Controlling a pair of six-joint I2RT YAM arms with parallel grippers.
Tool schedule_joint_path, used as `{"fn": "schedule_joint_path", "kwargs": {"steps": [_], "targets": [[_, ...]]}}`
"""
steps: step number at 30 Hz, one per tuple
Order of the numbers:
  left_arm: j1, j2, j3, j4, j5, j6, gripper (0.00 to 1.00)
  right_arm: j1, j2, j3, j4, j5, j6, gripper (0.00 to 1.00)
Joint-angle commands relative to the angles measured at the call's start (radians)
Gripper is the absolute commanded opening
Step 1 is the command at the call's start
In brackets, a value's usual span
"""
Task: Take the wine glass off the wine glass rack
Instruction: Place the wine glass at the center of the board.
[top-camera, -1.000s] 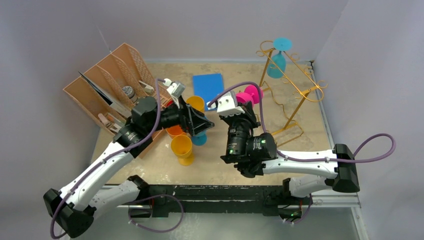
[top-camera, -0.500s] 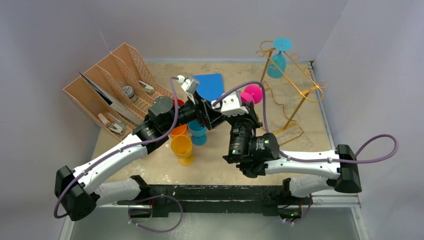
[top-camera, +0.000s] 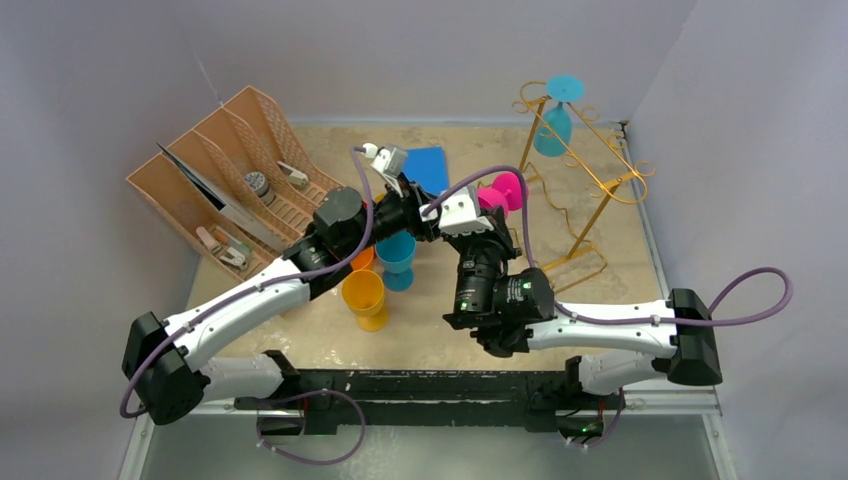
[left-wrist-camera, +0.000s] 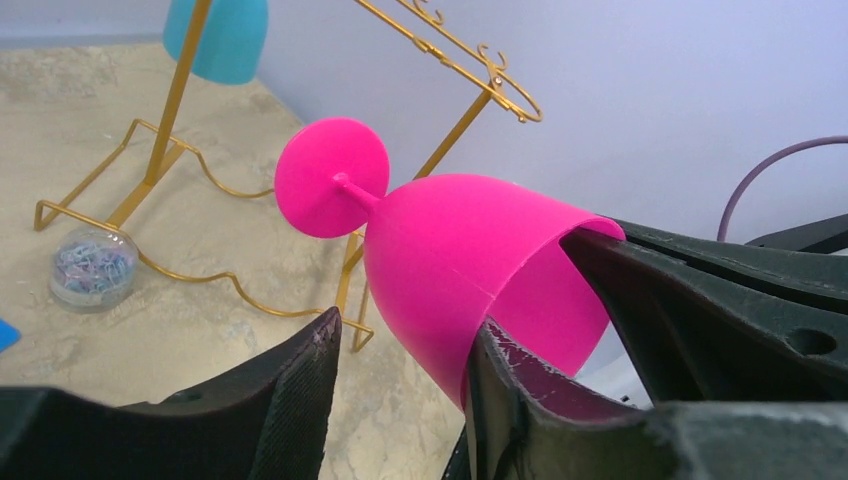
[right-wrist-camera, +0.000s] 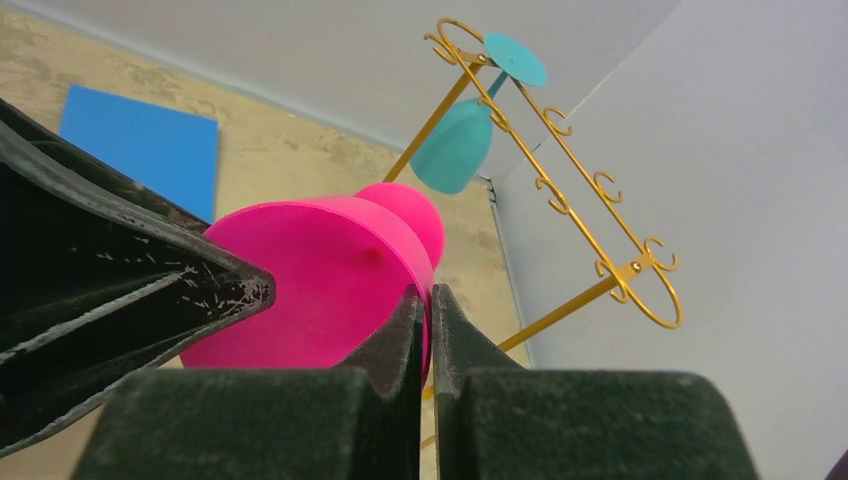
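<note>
I read this as a robotics lab cell: plain grey panels (top-camera: 740, 120) box in a sand-coloured table (top-camera: 420, 330), left arm (top-camera: 240, 310) and right arm (top-camera: 610, 332) bolt to a black rail (top-camera: 440, 385) at the near edge, purple cable (top-camera: 757, 271) loops loose. Props: brown organizer tray (top-camera: 215, 170) far left, gold wine glass rack (top-camera: 590, 150) far right.

back wall (top-camera: 400, 50): plain, pale grey-purple | left wall (top-camera: 70, 110): same colour | right wall (top-camera: 760, 150): same colour, meets the back wall in a corner | table (top-camera: 425, 322): flat, sandy brown, blotchy | near edge: black bar (top-camera: 430, 384) | light: soft, even, faint shadows
</note>
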Motion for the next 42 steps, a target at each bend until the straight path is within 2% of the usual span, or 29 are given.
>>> {"fn": "schedule_joint_path", "kwargs": {"steps": [1,6,12,18,21,23,26,28,36,42], "targets": [[-0.016,0.012,0.033,0.035,-0.06,-0.012,0.4,0.005,-0.012,0.02,0.05,0.145,0.039,0.0],[-0.029,0.038,0.048,0.043,-0.063,-0.009,0.19,0.006,-0.021,0.01,0.05,0.146,0.045,0.0],[-0.045,0.068,0.076,0.028,-0.07,-0.002,0.01,0.008,-0.015,0.01,0.049,0.146,0.042,0.0],[-0.058,0.071,0.093,-0.015,-0.108,0.011,0.0,0.011,-0.007,0.01,0.049,0.145,0.039,0.04],[-0.061,0.067,0.102,-0.048,-0.135,0.016,0.0,0.015,-0.009,0.017,0.051,0.146,0.025,0.14],[-0.06,0.07,0.117,-0.077,-0.136,0.024,0.0,0.023,-0.003,0.031,0.049,0.146,0.002,0.24],[-0.06,0.068,0.134,-0.119,-0.153,0.026,0.0,0.044,0.012,0.056,0.052,0.146,-0.037,0.57],[-0.06,0.061,0.136,-0.138,-0.176,0.026,0.0,0.058,0.016,0.069,0.053,0.143,-0.046,0.67],[-0.06,0.037,0.153,-0.257,-0.277,0.038,0.0,0.123,0.023,0.141,0.052,0.097,-0.087,0.88],[-0.06,0.016,0.147,-0.293,-0.304,0.045,0.0,0.127,0.039,0.279,0.033,0.006,-0.225,0.91]]}}
